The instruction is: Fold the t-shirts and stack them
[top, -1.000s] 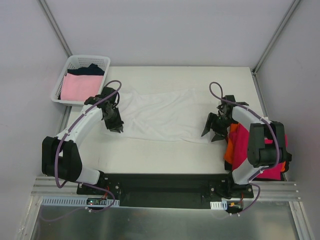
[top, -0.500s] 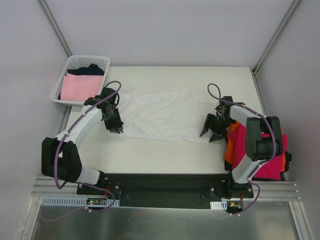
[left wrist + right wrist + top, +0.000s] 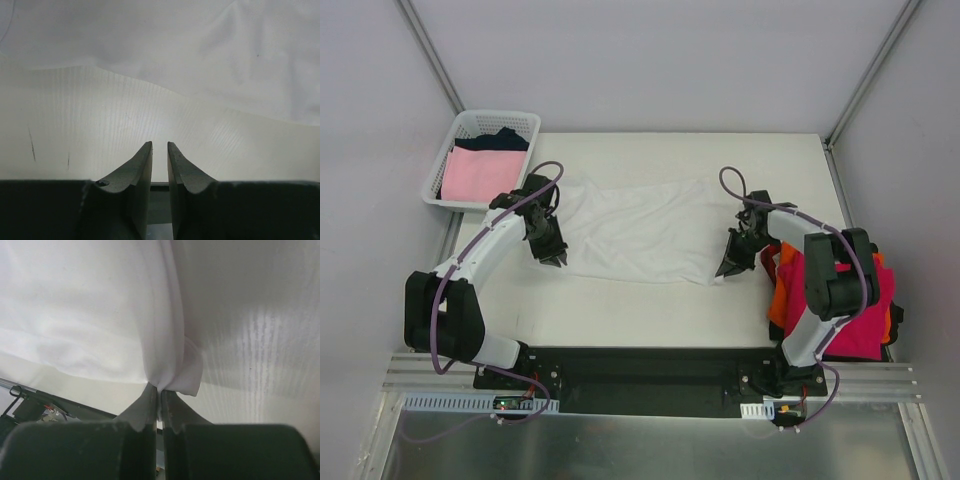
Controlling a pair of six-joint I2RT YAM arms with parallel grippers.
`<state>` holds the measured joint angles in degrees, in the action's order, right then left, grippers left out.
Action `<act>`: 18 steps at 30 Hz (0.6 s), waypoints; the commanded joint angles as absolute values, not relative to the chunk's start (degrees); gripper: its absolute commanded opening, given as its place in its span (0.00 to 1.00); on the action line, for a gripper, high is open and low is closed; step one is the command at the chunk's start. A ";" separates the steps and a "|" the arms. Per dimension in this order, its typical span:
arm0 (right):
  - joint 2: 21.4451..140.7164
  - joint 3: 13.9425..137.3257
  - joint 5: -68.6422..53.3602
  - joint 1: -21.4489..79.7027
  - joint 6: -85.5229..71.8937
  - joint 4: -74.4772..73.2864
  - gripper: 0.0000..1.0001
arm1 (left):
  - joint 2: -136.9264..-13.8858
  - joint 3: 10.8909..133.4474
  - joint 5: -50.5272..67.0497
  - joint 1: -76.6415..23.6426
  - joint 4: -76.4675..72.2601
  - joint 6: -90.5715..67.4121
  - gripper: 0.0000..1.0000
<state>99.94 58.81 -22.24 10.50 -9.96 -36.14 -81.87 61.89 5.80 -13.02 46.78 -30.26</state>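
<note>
White plastic lattice basket [image 3: 470,122] sits at the far-left corner. It holds a pale pink t-shirt [image 3: 478,176] at the near side and a dark navy one [image 3: 502,139] bunched behind it.

Left end effector [image 3: 159,145] is low over the bench [image 3: 650,310], at the near-left corner of the white t-shirt [image 3: 635,230]. The jaws are narrow with a thin slit between them. The wrist view shows nothing in the slit, only bare bench under the tips, and the shirt's edge lies just ahead of them.

The white t-shirt lies mostly flat across the middle of the bench, long side running left to right, with some wrinkles. Its right end is gathered into a ridge.

Right end effector [image 3: 160,392] is clamped on that right end. The wrist view shows a bunched fold of white cloth pinched between the closed tips, lifted slightly off the bench.

Far right, at the near edge, a magenta-red t-shirt [image 3: 850,315] lies on top of an orange one [image 3: 779,300]. The right arm crosses over the pile. The orange one shows along the pile's left side.
</note>
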 commanded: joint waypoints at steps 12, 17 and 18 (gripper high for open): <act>103.61 81.19 -31.64 13.98 -15.12 -45.87 0.01 | -84.02 64.77 6.77 -12.83 47.90 -30.67 0.19; 112.93 90.52 -30.06 12.75 -14.24 -47.29 0.01 | -85.25 66.53 7.12 -13.45 47.99 -30.59 0.19; 114.42 92.96 -29.54 11.87 -14.59 -47.11 0.01 | -85.25 66.53 7.29 -13.45 47.99 -30.59 0.19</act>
<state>108.60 87.20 -29.67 13.98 -13.87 -44.14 -84.99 64.05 6.00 -13.08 46.87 -30.41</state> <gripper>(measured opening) 0.033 0.187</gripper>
